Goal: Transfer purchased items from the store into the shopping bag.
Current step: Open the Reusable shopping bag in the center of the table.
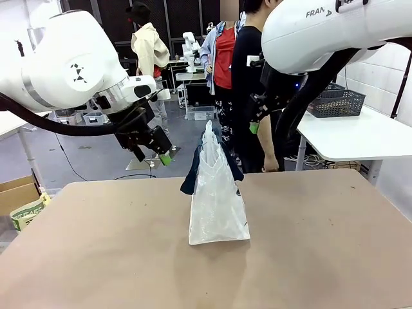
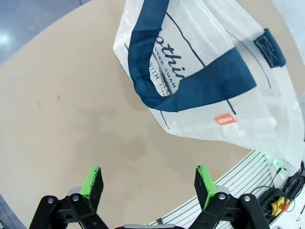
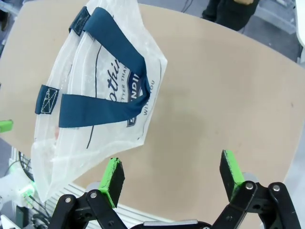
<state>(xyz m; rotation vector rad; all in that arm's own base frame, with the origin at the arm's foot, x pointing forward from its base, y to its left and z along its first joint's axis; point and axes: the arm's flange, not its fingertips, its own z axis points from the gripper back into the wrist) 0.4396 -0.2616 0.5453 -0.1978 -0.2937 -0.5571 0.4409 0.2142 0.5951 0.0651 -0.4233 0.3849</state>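
The shopping bag (image 1: 216, 203) stands upright in the middle of the brown table (image 1: 96, 257), clear plastic with navy handles hanging down its left and right sides. My left gripper (image 1: 154, 156) hovers above the table to the bag's left, tilted down. Seen from the left wrist, the left gripper (image 2: 147, 183) is open and empty, with the bag (image 2: 209, 95) and its small red tag (image 2: 225, 119) ahead. My right gripper (image 1: 256, 119) hangs high behind the bag's right. The right wrist view shows that gripper (image 3: 172, 179) open above the bag (image 3: 90, 138). The purchased items are out of view.
A person in black (image 1: 248, 84) stands at the table's far edge behind the bag. A white side table (image 1: 360, 138) at the right carries a dark lattice basket (image 1: 338, 102). A cardboard box (image 1: 18, 193) sits on the floor at the left.
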